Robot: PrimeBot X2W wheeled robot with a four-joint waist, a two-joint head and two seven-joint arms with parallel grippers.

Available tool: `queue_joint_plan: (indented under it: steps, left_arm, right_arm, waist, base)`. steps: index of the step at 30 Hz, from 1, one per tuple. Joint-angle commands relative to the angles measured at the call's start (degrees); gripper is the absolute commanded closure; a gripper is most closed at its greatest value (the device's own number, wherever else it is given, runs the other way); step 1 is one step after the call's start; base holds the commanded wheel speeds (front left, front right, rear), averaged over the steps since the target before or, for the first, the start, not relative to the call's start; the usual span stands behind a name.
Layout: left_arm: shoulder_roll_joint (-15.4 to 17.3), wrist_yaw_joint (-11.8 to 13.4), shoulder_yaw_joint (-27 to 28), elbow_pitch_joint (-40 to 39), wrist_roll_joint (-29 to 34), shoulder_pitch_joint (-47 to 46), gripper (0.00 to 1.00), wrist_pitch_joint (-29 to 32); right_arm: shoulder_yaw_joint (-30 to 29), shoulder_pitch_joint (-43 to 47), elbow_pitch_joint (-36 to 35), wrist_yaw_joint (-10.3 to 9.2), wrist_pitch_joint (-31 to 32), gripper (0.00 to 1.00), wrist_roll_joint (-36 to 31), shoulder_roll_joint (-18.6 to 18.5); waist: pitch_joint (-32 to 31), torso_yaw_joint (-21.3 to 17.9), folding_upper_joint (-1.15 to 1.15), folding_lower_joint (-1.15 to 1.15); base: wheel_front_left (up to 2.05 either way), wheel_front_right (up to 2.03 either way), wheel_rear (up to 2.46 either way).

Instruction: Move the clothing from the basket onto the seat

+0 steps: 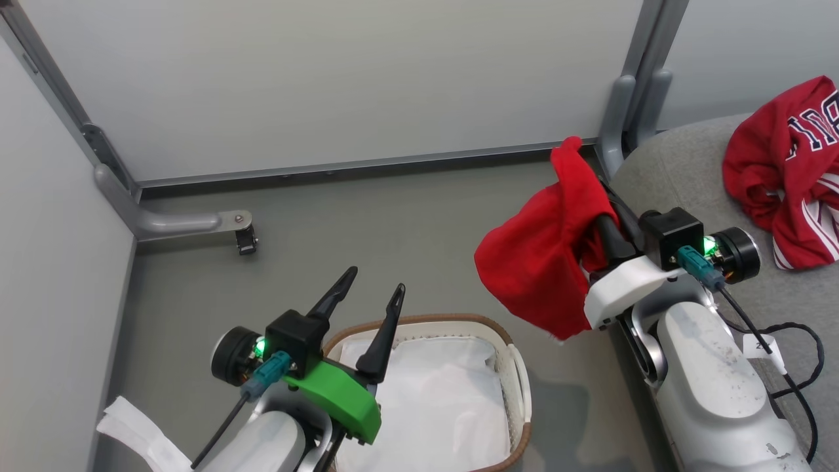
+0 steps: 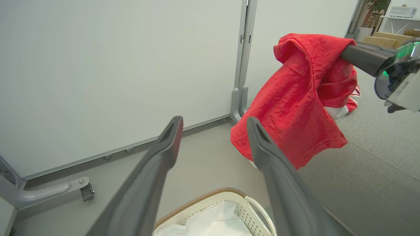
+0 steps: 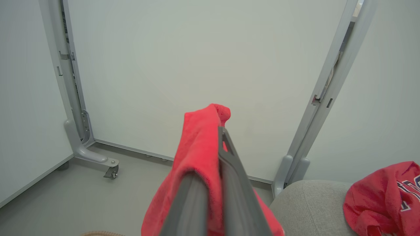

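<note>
My right gripper (image 1: 580, 160) is shut on a red jersey (image 1: 544, 252) that hangs from its fingers above the floor, just left of the grey seat (image 1: 662, 174). The same held jersey (image 2: 295, 108) hangs beyond my left fingertips (image 2: 254, 126), and it drapes over my right fingers (image 3: 226, 154). Another red jersey with dark lettering (image 1: 786, 170) lies crumpled on the seat (image 3: 311, 203) at the far right. My left gripper (image 1: 375, 282) is open and empty above the far rim of the white basket (image 1: 518, 373), which holds a white sheet (image 1: 432, 400).
Pale partition panels on grey posts close off the back and left; one wheeled foot (image 1: 244, 239) stands on the floor at the left, and a post base (image 1: 616, 124) rises beside the seat. A black cable (image 1: 796, 354) loops by my right forearm.
</note>
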Motion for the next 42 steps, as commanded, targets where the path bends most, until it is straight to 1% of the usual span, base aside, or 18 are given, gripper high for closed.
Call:
queue_joint_plan:
  steps: [1,9,15,19,25,32,38,42]
  left_arm:
    - [-0.52,0.26,-0.27,0.37,0.00,1.03,0.00,-0.44]
    - [-2.22,-0.35,-1.19,2.20,0.27,1.29,0.00,-1.64]
    - [-2.69,-0.49,-1.40,2.77,0.77,0.36,0.00,-2.10]
    - [-2.51,-0.40,-1.53,2.82,1.09,-0.06,0.00,-2.18]
    - [-2.52,-0.12,-2.04,2.51,2.01,-1.27,0.00,-2.21]
    - [-2.35,0.05,-2.56,2.85,3.01,-2.90,0.00,-2.03]
    - [-2.86,-0.19,-3.63,2.72,3.77,-4.47,0.00,-1.52]
    - [-2.62,-0.19,-4.02,2.57,4.43,-5.46,0.00,-1.21]
  right_arm:
    - [-0.65,0.70,-0.38,-0.06,-0.28,1.00,-0.59,-0.21]
    - [-1.97,1.63,-1.11,-0.06,-0.28,1.00,-1.01,-0.20]
    - [-1.72,1.20,-1.63,-0.06,-0.28,1.00,-1.05,-0.21]
    - [-1.84,0.72,-2.32,-0.06,-0.28,1.00,-1.59,-0.21]
    - [-2.77,0.93,-3.56,-0.07,-0.28,1.00,-2.35,-0.42]
    - [-2.03,0.63,-3.93,-0.07,-0.28,1.00,-2.10,-0.39]
    - [-2.16,0.17,-4.55,-0.07,-0.28,1.00,-1.66,-0.22]
    - [-1.89,-0.34,-4.43,-0.06,-0.28,1.00,-1.69,-0.19]
  waist:
    - [0.20,-0.21,0.00,0.00]
    - [1.10,-1.97,0.00,0.00]
    - [1.95,-4.56,0.00,0.00]
    - [3.01,-7.71,0.00,0.00]
    - [5.06,-13.82,0.00,0.00]
    - [7.85,-20.96,0.00,0.00]
    - [10.23,-24.26,0.00,0.00]
    - [11.92,-24.78,0.00,0.00]
  base:
    - [0.00,0.00,0.00]
    - [0.00,0.00,0.00]
    - [0.00,0.00,0.00]
    - [0.00,0.00,0.00]
    - [0.00,0.00,0.00]
    - [0.00,0.00,0.00]
    - [0.00,0.00,0.00]
    - [0.00,0.00,0.00]
